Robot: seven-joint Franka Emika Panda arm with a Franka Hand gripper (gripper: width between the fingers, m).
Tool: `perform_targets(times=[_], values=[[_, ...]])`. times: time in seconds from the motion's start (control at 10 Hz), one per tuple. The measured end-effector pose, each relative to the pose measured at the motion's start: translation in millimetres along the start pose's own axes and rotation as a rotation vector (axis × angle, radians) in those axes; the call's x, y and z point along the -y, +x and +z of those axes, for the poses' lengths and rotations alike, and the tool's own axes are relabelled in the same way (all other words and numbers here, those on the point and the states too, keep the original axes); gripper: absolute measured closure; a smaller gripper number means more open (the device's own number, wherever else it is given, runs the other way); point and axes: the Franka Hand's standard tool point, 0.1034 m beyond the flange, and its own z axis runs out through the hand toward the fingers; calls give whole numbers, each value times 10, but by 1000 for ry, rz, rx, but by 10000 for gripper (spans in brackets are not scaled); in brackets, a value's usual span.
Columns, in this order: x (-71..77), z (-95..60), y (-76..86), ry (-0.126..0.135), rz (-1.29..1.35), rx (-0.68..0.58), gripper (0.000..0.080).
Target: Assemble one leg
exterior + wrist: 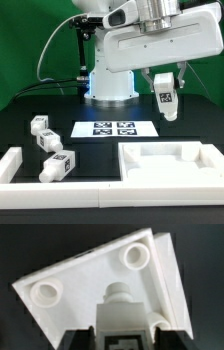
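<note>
Claw (166, 92): I see it clamped on the leg (167, 104), over the panel (170, 160).
Table (100, 150): black, marker board (112, 128) lying flat.
Room: green curtain (30, 40) behind.

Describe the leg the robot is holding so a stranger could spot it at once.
Find the large white panel on the exterior view's right. Over its corner hangs the gripper, with the leg, a tagged white peg, clamped in its jaws. The three other pegs lie on the table; only this one is airborne.

Clear gap between leg (166, 102) and panel (200, 158) beneath; three loose pegs (48, 141) well aside.
</note>
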Motion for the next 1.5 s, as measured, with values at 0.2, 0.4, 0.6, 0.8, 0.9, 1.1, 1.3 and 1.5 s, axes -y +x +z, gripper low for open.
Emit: perform_targets(times=[0.2, 0.4, 0.6, 0.8, 0.9, 1.1, 1.3, 1.5], values=[[183, 5, 247, -38, -154, -123, 518], [406, 5, 575, -35, -238, -176, 518], [481, 12, 690, -5, -267, -300, 518], [456, 45, 629, -10, -272, -285, 518], [456, 47, 628, -10, -273, -285, 518], [540, 152, 599, -17, -312, -279, 518], [578, 275, 652, -34, -364, -278, 518], [635, 315, 608, -32, -381, -277, 518]])
